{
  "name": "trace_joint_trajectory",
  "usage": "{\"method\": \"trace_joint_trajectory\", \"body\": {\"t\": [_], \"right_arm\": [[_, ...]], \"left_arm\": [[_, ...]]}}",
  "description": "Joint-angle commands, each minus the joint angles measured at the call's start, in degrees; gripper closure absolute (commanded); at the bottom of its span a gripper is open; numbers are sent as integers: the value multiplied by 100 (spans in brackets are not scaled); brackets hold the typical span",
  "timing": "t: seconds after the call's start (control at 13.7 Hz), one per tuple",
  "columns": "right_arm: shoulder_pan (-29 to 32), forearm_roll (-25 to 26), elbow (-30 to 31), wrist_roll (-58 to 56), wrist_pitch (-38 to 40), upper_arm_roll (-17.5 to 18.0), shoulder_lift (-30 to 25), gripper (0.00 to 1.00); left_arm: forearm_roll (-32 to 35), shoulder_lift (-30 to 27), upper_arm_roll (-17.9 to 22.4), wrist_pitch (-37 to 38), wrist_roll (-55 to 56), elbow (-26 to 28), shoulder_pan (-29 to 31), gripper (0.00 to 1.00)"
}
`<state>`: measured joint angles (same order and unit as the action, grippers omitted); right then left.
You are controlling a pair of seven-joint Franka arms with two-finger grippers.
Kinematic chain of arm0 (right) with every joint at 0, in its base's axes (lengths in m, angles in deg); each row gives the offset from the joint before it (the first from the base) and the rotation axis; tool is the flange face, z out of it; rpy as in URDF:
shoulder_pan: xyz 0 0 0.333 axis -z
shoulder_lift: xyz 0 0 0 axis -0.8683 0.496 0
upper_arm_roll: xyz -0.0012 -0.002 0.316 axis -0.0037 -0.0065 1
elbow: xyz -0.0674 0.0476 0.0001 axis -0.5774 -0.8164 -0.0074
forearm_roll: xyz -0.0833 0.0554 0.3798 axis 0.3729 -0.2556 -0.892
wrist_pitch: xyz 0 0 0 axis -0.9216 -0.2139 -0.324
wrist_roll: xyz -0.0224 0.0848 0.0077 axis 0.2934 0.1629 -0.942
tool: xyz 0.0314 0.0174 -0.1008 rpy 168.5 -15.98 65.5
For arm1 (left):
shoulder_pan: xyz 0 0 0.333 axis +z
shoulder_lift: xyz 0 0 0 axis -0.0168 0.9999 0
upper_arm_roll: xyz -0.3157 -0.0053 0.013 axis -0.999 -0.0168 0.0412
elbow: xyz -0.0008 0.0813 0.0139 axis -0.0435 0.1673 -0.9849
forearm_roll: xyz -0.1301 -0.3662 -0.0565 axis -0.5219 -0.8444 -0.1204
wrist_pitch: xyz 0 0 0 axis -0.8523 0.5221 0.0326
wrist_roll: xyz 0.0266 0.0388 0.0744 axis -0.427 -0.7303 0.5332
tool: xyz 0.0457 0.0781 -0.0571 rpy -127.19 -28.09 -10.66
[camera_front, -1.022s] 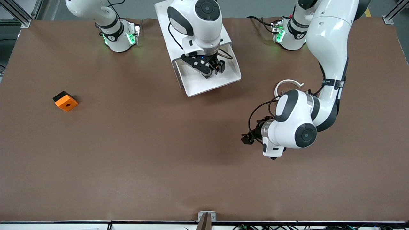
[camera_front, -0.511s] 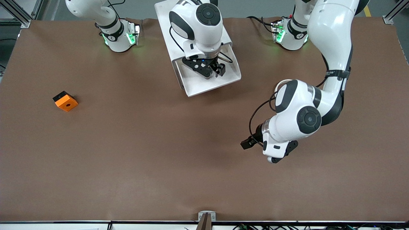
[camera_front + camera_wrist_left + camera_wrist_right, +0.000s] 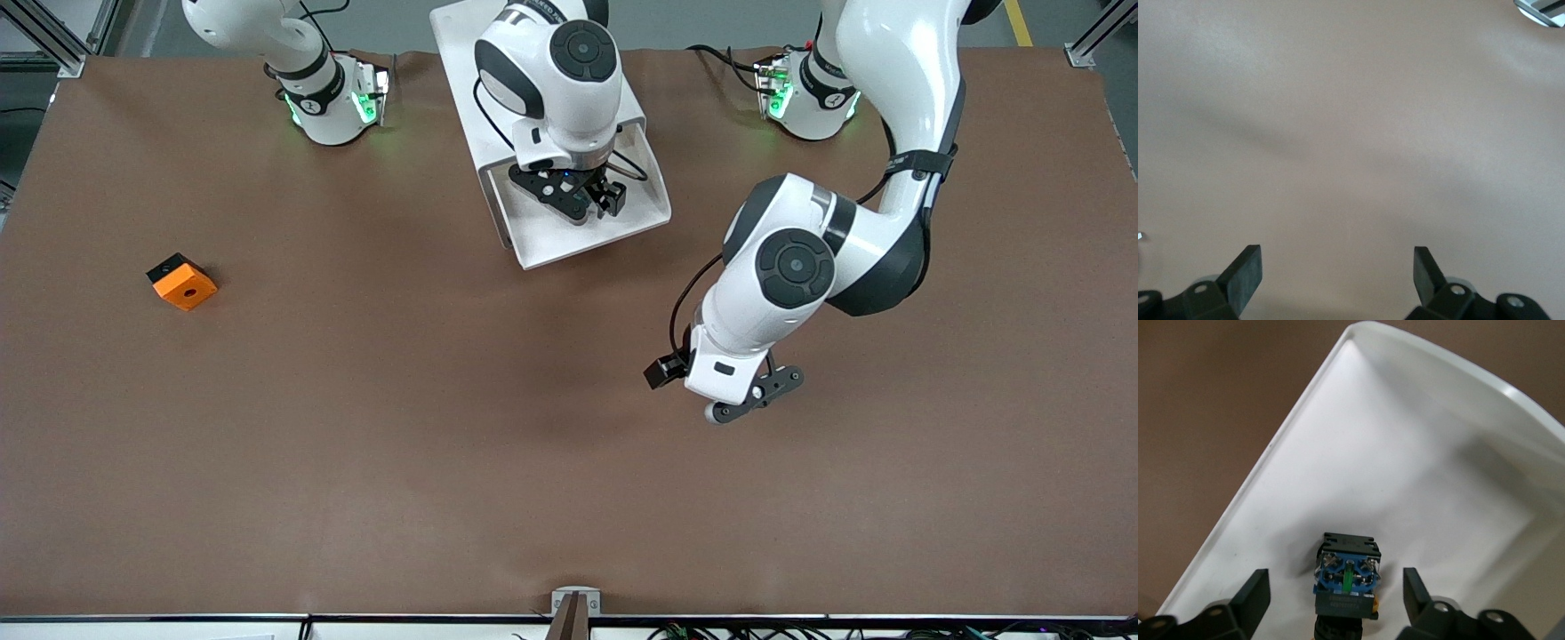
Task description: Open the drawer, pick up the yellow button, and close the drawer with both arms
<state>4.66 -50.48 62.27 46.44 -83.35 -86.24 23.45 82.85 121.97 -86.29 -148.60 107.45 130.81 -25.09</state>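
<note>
Down in the pulled-out white drawer [image 3: 1338, 453] lies the button [image 3: 1346, 577], blue base and dark body showing, between the right gripper's [image 3: 1338, 600] spread fingers, untouched. Smooth, glossy tray walls curve around it. Over bare brown table [image 3: 356, 444], the left gripper [image 3: 1338, 273] hangs wide open, empty.

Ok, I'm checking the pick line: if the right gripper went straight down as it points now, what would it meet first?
Most likely the button: it lies between the right gripper's open fingers on the floor of the open drawer. How much gap remains above it is unclear.
</note>
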Motion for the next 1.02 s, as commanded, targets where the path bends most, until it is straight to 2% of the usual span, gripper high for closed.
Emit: {"method": "trace_joint_trajectory", "body": {"t": [0.0,0.07,0.51,0.58,0.8,0.95], "right_arm": [[-100,46,-50,94,-8,-42,10,74],[-100,-6,-59,147,-8,-42,10,100],[-74,3,-129,192,62,-42,-8,100],[-22,-15,-329,157,219,-51,-17,100],[381,-33,-1190,-254,1508,-69,-43,100],[741,-33,-1254,-878,1758,-104,-331,100]], "left_arm": [[508,-217,-10,-78,-39,316,65,0],[606,-217,-19,-86,-31,316,65,0],[616,-225,-10,-86,40,413,39,0],[616,-234,-10,-86,31,413,65,0],[677,-243,16,-34,4,361,65,0],[722,-269,25,80,22,360,39,0]]}}
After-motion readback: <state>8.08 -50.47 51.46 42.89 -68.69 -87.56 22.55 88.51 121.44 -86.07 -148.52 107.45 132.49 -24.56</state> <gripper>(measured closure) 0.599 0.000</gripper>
